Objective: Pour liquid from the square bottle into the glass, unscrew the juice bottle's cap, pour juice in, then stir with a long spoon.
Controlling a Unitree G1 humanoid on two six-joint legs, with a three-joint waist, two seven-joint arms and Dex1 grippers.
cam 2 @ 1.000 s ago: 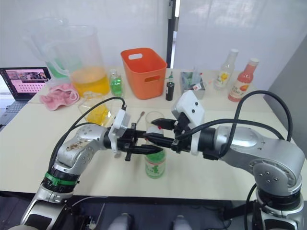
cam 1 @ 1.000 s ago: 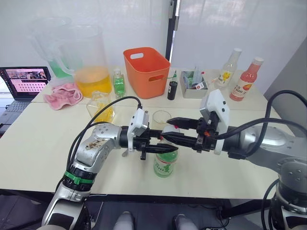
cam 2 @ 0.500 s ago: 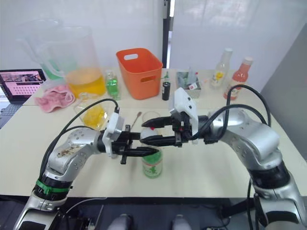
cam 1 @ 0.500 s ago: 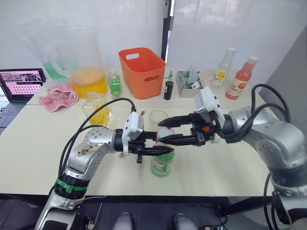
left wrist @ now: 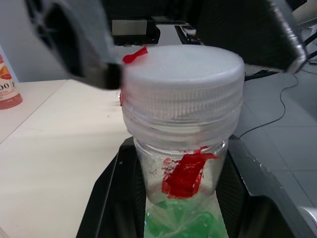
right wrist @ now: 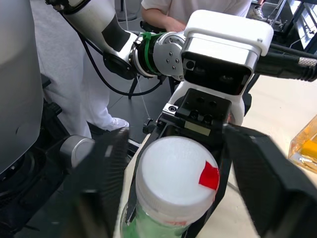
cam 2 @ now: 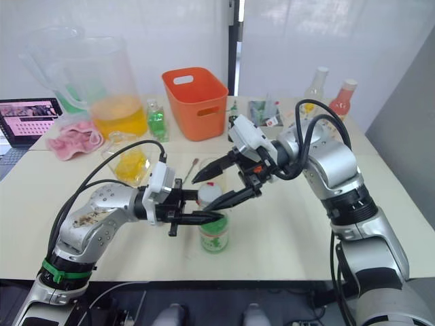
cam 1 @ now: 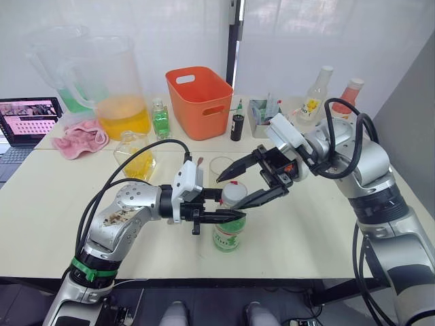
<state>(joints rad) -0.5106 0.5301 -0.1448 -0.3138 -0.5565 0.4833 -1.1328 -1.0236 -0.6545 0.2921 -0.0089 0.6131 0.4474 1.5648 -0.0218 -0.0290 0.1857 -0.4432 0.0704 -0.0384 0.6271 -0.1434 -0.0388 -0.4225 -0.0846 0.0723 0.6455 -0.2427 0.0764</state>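
Observation:
The juice bottle [cam 1: 230,232] stands upright near the table's front, its green-and-white label low down and its white cap [cam 1: 234,193] screwed on. My left gripper [cam 1: 227,208] is shut on the bottle's neck just under the cap. My right gripper [cam 1: 229,192] is open and tilted, one finger above and behind the cap and one in front, both clear of it. The glass [cam 1: 222,167] stands just behind the bottle. The square bottle [cam 1: 139,155], with yellow liquid inside, sits further left. The long spoon [cam 2: 192,169] lies between it and the glass.
At the back stand an orange basket [cam 1: 202,102], a big pitcher [cam 1: 121,88] of orange liquid, a small green bottle [cam 1: 160,119], a dark bottle [cam 1: 236,126], a grey box [cam 1: 266,112], and yellow-label [cam 1: 314,95] and pink [cam 1: 348,97] bottles. A pink cloth [cam 1: 80,136] and a laptop [cam 1: 27,119] lie far left.
My right gripper has twisted from level to a steep tilt around the cap, and its arm has swung up and back. The left gripper and bottle have stayed put; the camera has shifted slightly.

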